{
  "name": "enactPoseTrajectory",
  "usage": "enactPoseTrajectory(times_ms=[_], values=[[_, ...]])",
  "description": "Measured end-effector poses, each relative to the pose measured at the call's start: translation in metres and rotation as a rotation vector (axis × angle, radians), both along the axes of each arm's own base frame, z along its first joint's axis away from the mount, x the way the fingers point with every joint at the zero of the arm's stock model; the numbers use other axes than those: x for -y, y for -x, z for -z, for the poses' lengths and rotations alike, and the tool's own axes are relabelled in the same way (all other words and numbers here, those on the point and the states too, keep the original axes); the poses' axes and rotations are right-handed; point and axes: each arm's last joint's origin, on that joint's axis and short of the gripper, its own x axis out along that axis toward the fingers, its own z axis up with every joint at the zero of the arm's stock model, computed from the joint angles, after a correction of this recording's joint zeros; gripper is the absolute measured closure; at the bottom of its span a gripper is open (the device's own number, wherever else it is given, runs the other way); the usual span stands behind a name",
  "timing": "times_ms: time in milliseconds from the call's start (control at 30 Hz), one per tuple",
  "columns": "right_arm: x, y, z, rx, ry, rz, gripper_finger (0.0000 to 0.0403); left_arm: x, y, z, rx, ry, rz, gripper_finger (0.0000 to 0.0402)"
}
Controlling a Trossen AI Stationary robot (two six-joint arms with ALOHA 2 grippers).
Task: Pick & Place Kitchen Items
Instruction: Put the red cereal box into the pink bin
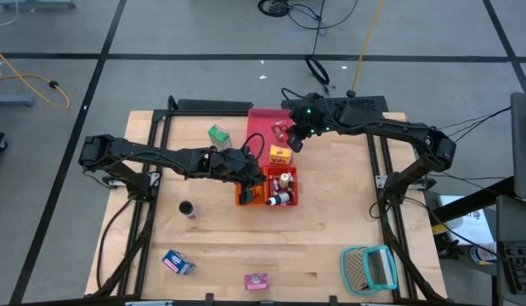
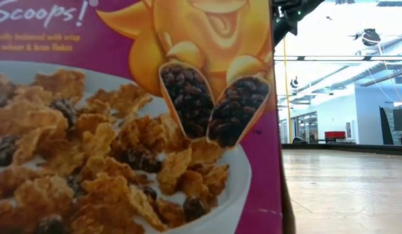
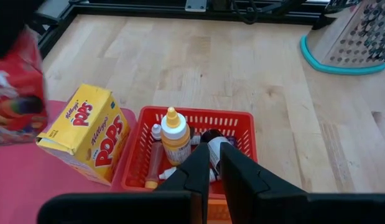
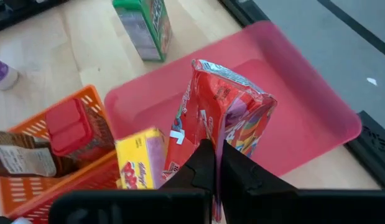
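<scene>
My right gripper (image 1: 293, 138) is shut on a red printed box (image 4: 224, 106) over the pink tray (image 4: 304, 106) at the table's far middle. The box also shows in the left wrist view (image 3: 15, 93). My left gripper (image 3: 214, 167) hovers over the seam between the orange basket (image 1: 244, 195) and the red basket (image 3: 192, 118). Its fingers are shut with only a slit between them, and it holds nothing that I can see. Small bottles (image 3: 175, 134) lie and stand in the red basket. A yellow Pops box (image 3: 86, 130) stands on the tray against the red basket. My right gripper pinches the red box between its two fingers at the box's near upper end (image 4: 201, 140). It comes from above, pointing down. The box hangs tilted below the fingers over the pink tray. I cannot tell whether its lower end touches the tray.
A green box (image 1: 218, 133) stands left of the tray. A dark round can (image 1: 188, 209), a blue box (image 1: 178, 262) and a pink cereal box (image 1: 256, 280) lie toward the near edge. The cereal box fills the low view (image 2: 123, 130). A metal grater with teal rims sits near right.
</scene>
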Motion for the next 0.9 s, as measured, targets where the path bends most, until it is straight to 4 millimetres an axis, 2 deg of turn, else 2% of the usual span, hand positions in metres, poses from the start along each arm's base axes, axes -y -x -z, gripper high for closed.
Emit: enactPoseTrajectory(times_ms=[167, 467, 767, 900], values=[[0.002, 0.004, 0.024, 0.018, -0.051, -0.008, 0.0401, 0.002, 0.000, 0.000, 0.001, 0.000, 0.006, 0.0360], [0.004, 0.012, 0.048, 0.016, -0.063, 0.012, 0.0401, 0.002, 0.000, 0.000, 0.002, 0.000, 0.005, 0.0360], [0.004, 0.013, 0.055, 0.034, -0.062, -0.003, 0.0399, 0.002, -0.001, -0.002, 0.022, 0.000, 0.005, 0.0360], [0.004, 0.013, 0.055, 0.032, -0.056, -0.009, 0.0379, 0.002, -0.001, -0.002, 0.022, -0.014, 0.015, 0.0360]])
